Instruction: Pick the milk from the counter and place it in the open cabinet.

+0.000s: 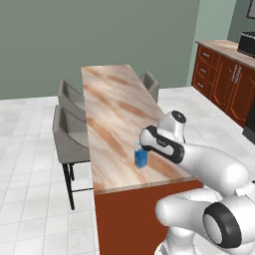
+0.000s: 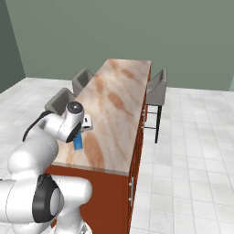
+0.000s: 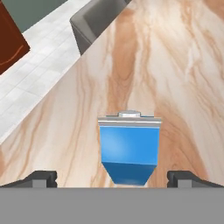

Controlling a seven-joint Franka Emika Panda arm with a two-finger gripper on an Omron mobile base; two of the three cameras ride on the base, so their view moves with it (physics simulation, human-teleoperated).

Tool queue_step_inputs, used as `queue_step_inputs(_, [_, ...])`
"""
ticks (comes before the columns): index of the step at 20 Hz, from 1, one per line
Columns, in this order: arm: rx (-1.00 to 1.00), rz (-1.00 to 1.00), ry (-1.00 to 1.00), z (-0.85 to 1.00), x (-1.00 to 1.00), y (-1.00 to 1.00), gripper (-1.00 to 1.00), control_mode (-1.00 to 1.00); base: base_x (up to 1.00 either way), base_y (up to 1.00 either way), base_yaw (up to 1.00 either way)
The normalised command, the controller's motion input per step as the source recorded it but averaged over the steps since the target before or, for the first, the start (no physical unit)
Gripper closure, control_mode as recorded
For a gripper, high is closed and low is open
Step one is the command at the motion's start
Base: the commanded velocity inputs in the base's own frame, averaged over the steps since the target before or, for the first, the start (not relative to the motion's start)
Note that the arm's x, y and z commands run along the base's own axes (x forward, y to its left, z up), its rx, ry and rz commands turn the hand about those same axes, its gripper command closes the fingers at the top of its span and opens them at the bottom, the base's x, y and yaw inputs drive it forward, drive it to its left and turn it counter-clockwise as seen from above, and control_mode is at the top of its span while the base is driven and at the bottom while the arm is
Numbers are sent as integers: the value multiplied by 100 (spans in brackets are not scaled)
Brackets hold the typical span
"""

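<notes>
Base views flank counter (image 1: 114, 114); hand view close above.

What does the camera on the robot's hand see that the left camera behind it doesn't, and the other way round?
Hand view alone: the gripper, its two dark fingertips spread wide on either side of the milk. Left base view alone: the white arm bent over the carton. Both: the blue milk, the marbled counter and grey stools.

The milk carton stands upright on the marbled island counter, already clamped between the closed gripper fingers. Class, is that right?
Not quite. The milk does stand upright on the counter, but in the hand view the fingertips sit wide apart on either side of it: the gripper is open, not clamped.
</notes>
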Motion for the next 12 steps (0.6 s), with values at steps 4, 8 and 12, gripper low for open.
queue_step_inputs(4, [0,0,0,-14,0,1,-100,-100,0,0,0])
queue_step_inputs(8, [0,0,0,-13,12,-6,-100,-100,0,0,0])
queue_step_inputs(12, [0,0,0,-11,13,-9,-100,-100,0,0,0])
